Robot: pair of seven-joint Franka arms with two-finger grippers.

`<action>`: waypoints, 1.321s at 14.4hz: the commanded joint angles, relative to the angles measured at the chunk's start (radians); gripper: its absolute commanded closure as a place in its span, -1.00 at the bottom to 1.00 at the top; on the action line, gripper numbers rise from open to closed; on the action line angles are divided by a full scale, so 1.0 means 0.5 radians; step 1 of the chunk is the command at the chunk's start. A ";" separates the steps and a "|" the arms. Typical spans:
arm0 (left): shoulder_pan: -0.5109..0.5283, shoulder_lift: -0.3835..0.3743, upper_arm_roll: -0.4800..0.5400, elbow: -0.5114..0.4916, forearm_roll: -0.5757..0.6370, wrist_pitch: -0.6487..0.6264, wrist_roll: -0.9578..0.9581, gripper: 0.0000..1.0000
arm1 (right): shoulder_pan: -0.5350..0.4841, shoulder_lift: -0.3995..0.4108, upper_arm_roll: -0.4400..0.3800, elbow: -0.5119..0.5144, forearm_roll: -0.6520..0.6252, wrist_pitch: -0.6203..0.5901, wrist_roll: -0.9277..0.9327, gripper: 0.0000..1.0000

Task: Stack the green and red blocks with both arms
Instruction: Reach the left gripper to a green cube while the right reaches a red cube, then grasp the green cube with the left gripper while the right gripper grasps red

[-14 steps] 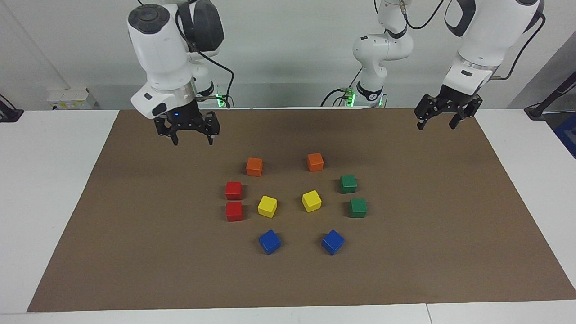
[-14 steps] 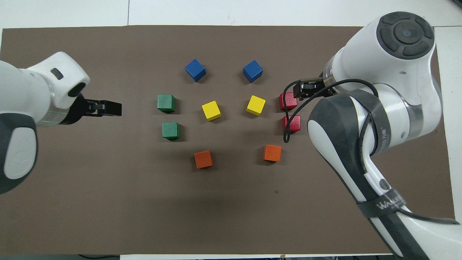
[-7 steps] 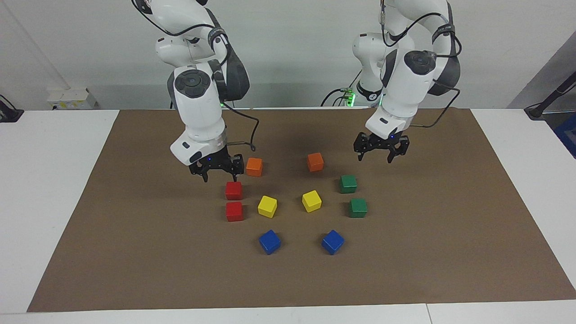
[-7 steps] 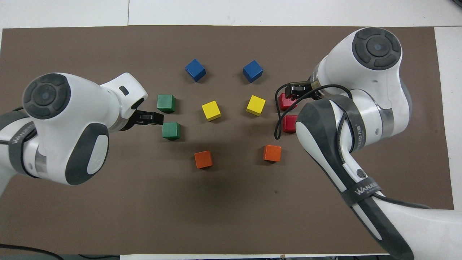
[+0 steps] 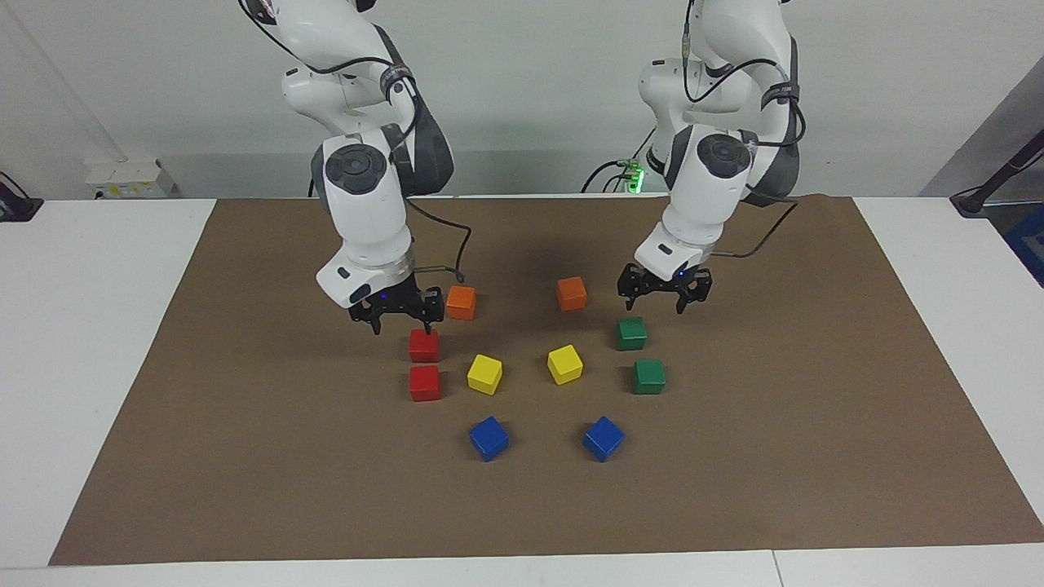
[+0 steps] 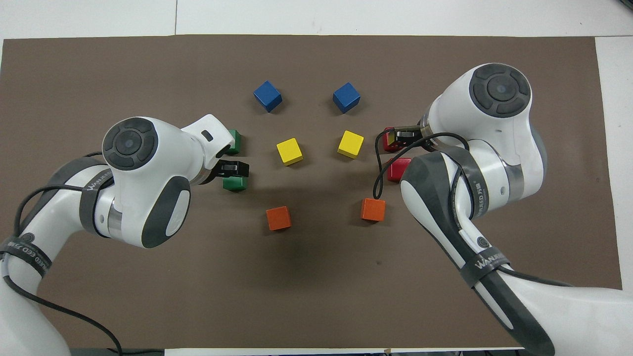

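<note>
Brown mat [image 5: 245, 456] on the white tabletop [image 5: 98, 326]: unchanged.

Both arms have swung further in toward the block cluster mid-frame and dropped lower than half a second ago. The left arm [image 5: 701, 187] moved more. The right arm [image 5: 367, 204] also dropped clearly.

The left tool [image 5: 655, 307] is now low over the mat just above the nearer green block [image 5: 631, 333] in the facing view. Fingers are spread wide, nothing between them, no contact.

The right tool [image 5: 400, 319] is also spread wide and empty. One fingertip hovers well above the nearer red block [image 5: 424, 346], not touching.

All blocks are where they were. The farther green block [image 5: 649, 377] and farther red block [image 5: 425, 383] sit just below their partners, none stacked.

Occlusion in the overhead view:
- The left wrist now hides most of the farther green block [image 6: 236, 142].
- The left tool [image 6: 237, 169] overlaps the nearer green block [image 6: 234, 184].
- The right tool [image 6: 403, 134] and its cable cover part of both red blocks [image 6: 398, 170].
</note>
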 commanded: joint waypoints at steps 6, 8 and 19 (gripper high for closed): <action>-0.112 0.053 0.038 -0.149 -0.018 0.212 -0.167 -1.00 | 0.061 -0.128 0.002 -0.300 0.017 0.201 0.122 -0.89; -0.133 0.090 0.041 -0.149 -0.009 0.221 -0.189 -1.00 | 0.051 -0.119 0.002 -0.312 0.017 0.223 0.119 -0.89; -0.167 0.259 0.047 -0.146 0.163 0.396 -0.269 -0.99 | 0.045 -0.033 0.002 -0.441 0.017 0.468 0.119 -0.89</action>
